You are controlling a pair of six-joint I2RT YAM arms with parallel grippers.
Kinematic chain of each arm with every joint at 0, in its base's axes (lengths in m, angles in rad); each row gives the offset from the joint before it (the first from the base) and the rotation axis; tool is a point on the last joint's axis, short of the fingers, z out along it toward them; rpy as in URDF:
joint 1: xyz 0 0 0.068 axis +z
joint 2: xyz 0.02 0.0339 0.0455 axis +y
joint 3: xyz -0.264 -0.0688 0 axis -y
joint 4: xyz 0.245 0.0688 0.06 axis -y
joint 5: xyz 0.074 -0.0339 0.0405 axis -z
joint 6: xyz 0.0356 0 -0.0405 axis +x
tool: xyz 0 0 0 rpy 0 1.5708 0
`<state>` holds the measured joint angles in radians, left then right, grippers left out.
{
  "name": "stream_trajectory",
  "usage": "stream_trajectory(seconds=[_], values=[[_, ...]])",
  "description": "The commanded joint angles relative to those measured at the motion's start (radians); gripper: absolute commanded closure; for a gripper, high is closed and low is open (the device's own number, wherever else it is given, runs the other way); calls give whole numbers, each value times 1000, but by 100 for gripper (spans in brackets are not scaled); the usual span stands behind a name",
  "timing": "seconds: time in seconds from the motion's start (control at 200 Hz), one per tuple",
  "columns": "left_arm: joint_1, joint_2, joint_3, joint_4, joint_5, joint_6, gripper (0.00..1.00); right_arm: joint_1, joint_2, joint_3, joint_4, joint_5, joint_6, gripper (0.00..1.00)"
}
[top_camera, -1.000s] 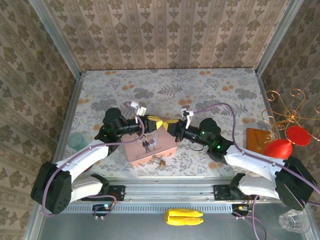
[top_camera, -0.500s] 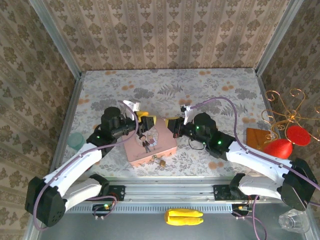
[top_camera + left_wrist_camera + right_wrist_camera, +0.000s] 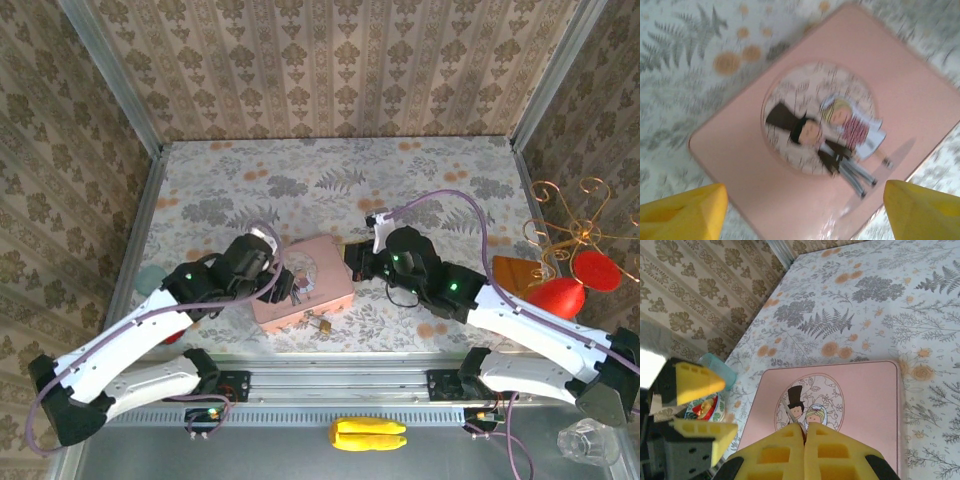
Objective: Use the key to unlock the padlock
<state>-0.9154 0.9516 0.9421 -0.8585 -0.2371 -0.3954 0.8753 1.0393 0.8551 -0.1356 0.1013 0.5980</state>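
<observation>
Withdrawn toward the near left since the earlier frame, the left gripper (image 3: 804, 192) hovers over the left part of the pink tin (image 3: 322, 276), jaws wide apart and empty. The padlock (image 3: 322, 324) sits at the tin's near edge. The right gripper (image 3: 804, 429), at the tin's far right, is closed on the key (image 3: 790, 412), a thin sliver.

The tin (image 3: 305, 285) is soft pink, and its lid carries a pale round medallion with a cartoon couple: a man in a black top hat and suit, and a blonde woman in reddish stripes. The tablecloth (image 3: 420, 175) is off-white with grey ferns and orange blossoms, and the walls (image 3: 330, 60) wear beige striped damask paper. The padlock (image 3: 322, 325) is brass-gold, the key (image 3: 790, 414) is dull grey, and the left gripper (image 3: 802, 200) and right gripper (image 3: 805, 432) are tipped in bright yellow.
</observation>
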Motion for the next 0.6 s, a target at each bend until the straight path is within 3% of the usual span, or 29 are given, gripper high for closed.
stream_trajectory(seconds=[0.0, 0.115, 0.285, 0.595], values=[[-52, 7, 35, -208, -85, -90, 14, 8, -13, -25, -49, 43, 19, 100], [-128, 37, 27, -267, -85, -174, 12, 7, -17, -34, -52, 39, 20, 100], [-227, 111, -29, -256, -65, -263, 1, 7, -34, -64, -18, 39, 22, 100], [-252, 143, -144, -140, 0, -347, 0, 2, -69, -105, -15, 71, 14, 100]])
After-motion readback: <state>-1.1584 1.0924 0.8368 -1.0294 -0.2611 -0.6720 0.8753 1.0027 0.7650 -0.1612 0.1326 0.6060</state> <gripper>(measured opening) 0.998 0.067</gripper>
